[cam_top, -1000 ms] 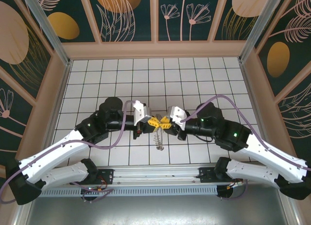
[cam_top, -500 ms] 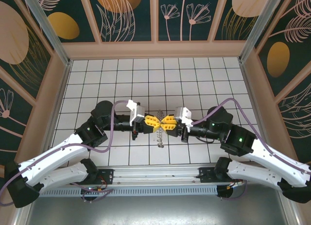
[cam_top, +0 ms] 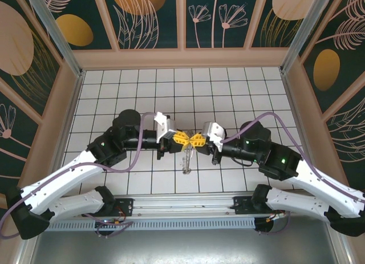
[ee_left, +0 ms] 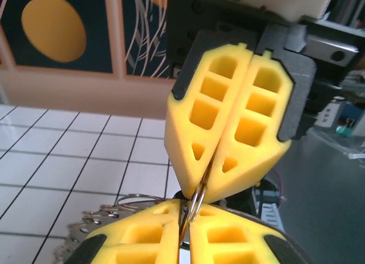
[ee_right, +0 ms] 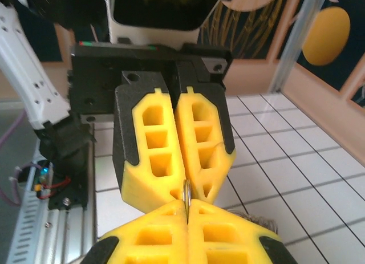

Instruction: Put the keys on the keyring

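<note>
- White square tiles with dark lines cover the surface (cam_top: 228,93). Around it stand dark wall panels (cam_top: 154,19) painted with pale plants and orange ovals.
- Near the middle of the surface, a little toward the near edge, your left gripper (cam_top: 183,139) and your right gripper (cam_top: 195,141) meet tip to tip. The left one comes in from the left and the right one from the right.
- The keyring (cam_top: 186,158) hangs down from the place where the yellow fingers meet. From above you see it edge-on, as a thin grey shape that reaches toward the near side.
- You cannot tell whether its low end touches the tiles.
- In the left wrist view, the left gripper (ee_left: 183,210) is closed, with its two yellow fingers pressed on the thin wire of the keyring (ee_left: 197,198). The right gripper (ee_left: 201,183) faces it from above and is closed on the same wire, just beside.
- In the right wrist view, the right gripper (ee_right: 187,210) is closed at the bottom and the left gripper (ee_right: 183,183) is closed above it. The rim of the keyring (ee_right: 186,191) is pinched between them.
- Small metal bits (ee_left: 97,230) on the rim show low on the left, beside the left gripper's fingers.
- As for the keys, you cannot tell one apart from these metal bits.
</note>
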### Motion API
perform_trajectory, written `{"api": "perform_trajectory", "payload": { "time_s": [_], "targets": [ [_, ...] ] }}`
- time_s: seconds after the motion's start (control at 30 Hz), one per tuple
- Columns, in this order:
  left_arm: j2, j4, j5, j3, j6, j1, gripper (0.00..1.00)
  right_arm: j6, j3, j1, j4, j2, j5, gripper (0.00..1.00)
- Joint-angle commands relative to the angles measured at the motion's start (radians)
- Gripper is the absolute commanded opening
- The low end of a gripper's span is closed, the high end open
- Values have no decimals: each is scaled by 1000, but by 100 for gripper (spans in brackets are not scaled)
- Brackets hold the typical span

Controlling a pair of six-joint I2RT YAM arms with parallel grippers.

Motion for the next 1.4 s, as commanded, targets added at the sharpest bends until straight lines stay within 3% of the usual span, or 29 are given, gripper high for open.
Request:
{"api": "perform_trajectory", "payload": {
  "time_s": [0.0,0.27,0.5,0.73,1.07,1.23,1.37],
  "targets": [
    [52,-142,-57,78,108,-8,0,-50,45,8,-65,72,27,0],
    [94,-155,-29,69,146,-8,0,-81,99,15,-134,153,43,0],
    [5,182,88,-69,-18,-9,0,-20,16,12,1,43,-50,0],
    [-48,389,139,-131,-149,-9,0,39,-74,4,87,-17,-99,19],
    [-79,645,198,-202,-314,-9,0,55,-85,4,126,-43,-99,18],
    [-76,646,203,-207,-318,-8,0,52,-79,5,126,-36,-105,16],
    [-67,543,189,-172,-256,-9,0,44,-61,4,88,0,-109,14]
  ]
}}
